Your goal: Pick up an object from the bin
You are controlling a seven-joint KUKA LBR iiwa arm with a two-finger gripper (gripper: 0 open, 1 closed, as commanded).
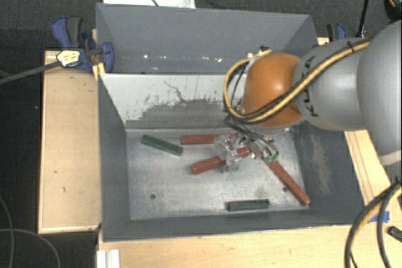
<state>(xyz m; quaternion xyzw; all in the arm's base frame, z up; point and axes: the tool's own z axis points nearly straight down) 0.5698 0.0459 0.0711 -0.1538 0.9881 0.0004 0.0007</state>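
We see the gripper [233,154] low over the floor of the grey metal bin [113,154], a small cluster of shiny metal parts under a smooth, rounded orange cover [270,88]. Black and yellow cables [233,94] loop round that cover, and the pale grey, tube-like arm [358,85] runs off to the gripper's right. We cannot tell whether the pincer is spread or pressed together; its metal parts blur into what lies beneath them.

Just left of the gripper, and meeting it at one end, lies a short red-brown stick [206,166], matt and straight-edged, tilted slightly. We cannot say whether the gripper is touching it or only above it. A second red-brown stick [198,139] of the same kind lies up and to the left of the gripper, nearly level, with its near end close under the gripper's body. A longer red-brown stick [290,184] slants away down and to the right of the gripper. Its upper end starts just beside the gripper and shows a touch of green.

Well to the gripper's left lies a dark green stick [161,145], flat and dull. Another dark green stick [247,204] lies below the gripper, apart from it, near the bin's front wall. Around the gripper the bin's floor is speckled and worn. The sloping back wall above it carries pale scratches.
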